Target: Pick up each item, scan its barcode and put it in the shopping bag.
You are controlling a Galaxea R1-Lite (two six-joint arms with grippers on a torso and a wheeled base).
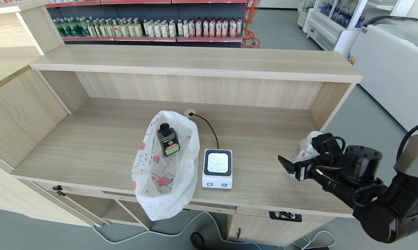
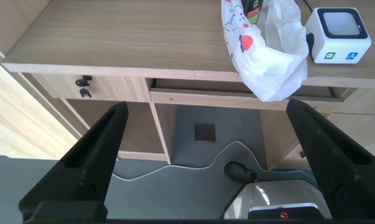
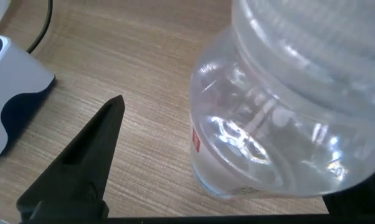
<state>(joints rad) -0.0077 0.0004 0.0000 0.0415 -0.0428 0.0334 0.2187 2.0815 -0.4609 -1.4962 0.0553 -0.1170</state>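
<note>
My right gripper (image 1: 300, 152) stands open around the clear plastic bottle (image 1: 306, 146) at the right end of the counter (image 1: 91, 146), one finger well off its wall. My left gripper (image 2: 207, 109) hangs open and empty higher than the counter edge. If I close off-centre, the slick, round bottle may squirt out or tip toward the counter's edge, well short of the scanner (image 1: 217, 168) and shopping bag (image 1: 160, 194).
</note>
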